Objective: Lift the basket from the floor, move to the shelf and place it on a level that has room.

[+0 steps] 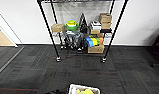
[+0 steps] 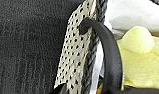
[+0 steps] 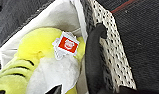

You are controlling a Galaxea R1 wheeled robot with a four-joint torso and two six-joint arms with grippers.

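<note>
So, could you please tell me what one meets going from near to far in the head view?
Basket with a yellow plush toy → dark carpet floor → black wire shelf holding boxes → white wall.

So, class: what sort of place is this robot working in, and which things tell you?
Probably an office or storeroom: dark grey carpet-tile floor, plain white wall, and a black wire shelf on casters stacked with cardboard boxes.

Yellow plush toy with red tag; cardboard boxes
</note>
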